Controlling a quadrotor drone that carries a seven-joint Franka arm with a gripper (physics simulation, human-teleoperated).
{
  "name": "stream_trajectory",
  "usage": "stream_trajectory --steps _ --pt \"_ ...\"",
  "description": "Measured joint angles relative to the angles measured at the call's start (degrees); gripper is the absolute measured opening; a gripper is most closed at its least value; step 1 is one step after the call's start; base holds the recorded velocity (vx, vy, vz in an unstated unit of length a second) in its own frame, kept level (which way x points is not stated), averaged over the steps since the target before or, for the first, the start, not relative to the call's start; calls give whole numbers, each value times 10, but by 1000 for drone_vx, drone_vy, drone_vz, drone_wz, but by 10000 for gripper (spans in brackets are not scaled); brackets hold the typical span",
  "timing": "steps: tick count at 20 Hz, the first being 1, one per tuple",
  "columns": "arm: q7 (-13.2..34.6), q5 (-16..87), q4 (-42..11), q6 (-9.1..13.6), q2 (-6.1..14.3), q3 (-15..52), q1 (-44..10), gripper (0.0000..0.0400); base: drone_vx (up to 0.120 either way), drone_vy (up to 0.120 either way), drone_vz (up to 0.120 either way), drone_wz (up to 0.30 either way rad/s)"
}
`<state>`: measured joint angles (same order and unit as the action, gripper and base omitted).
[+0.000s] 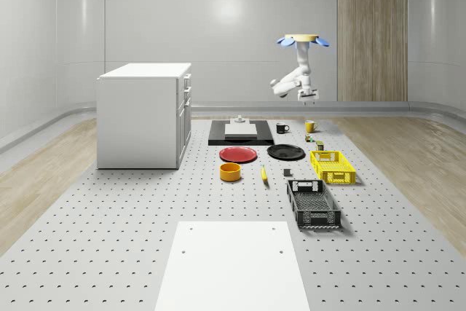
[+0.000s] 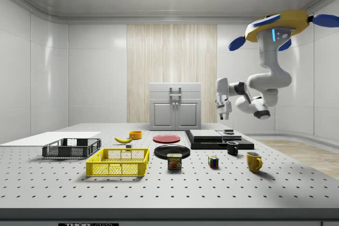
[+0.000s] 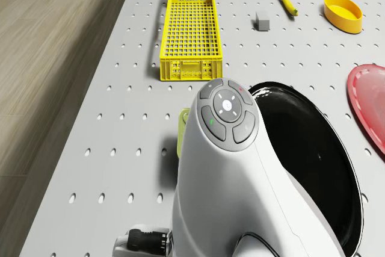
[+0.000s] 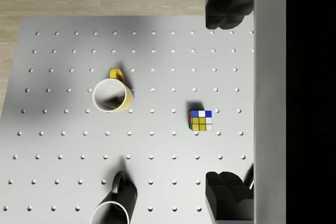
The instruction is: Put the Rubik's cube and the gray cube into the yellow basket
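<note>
The Rubik's cube lies on the perforated table, far below my open gripper, whose fingers hold nothing. From the side, the Rubik's cube sits between a tin can and a yellow mug, with the gripper well above it. The small gray cube rests beside the yellow basket. The gray cube lies to the whole-scene view's left of the yellow basket. The drone hovers high over the table's far end, arm folded, gripper hanging above the mugs.
A yellow mug and a black mug stand near the Rubik's cube. A tin can, black plate, red plate, bowl, banana and black basket lie around. A white cabinet stands at the whole-scene view's left.
</note>
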<state>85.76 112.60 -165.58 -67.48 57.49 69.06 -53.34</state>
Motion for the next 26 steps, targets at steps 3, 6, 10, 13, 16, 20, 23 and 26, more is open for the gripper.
stream_trajectory --steps 3,6,10,13,16,20,23,26 --pt "17 8 -3 6 13 13 -26 400 80 -27 -93 0" --pt "29 10 -3 7 25 21 -42 400 0 0 -120 0" --pt "39 8 -3 2 40 30 -56 400 10 0 -120 0" --pt "45 5 -3 -4 50 35 -64 400 120 0 -120 0" --pt "50 1 -2 -10 59 39 -69 400 67 0 -120 0" --pt "55 -5 -2 -20 71 44 -75 400 0 -70 -120 0" --pt "59 -10 -1 -28 80 47 -79 400 0 0 -120 0" --pt "62 -15 0 -36 89 50 -82 400 0 0 -120 0"
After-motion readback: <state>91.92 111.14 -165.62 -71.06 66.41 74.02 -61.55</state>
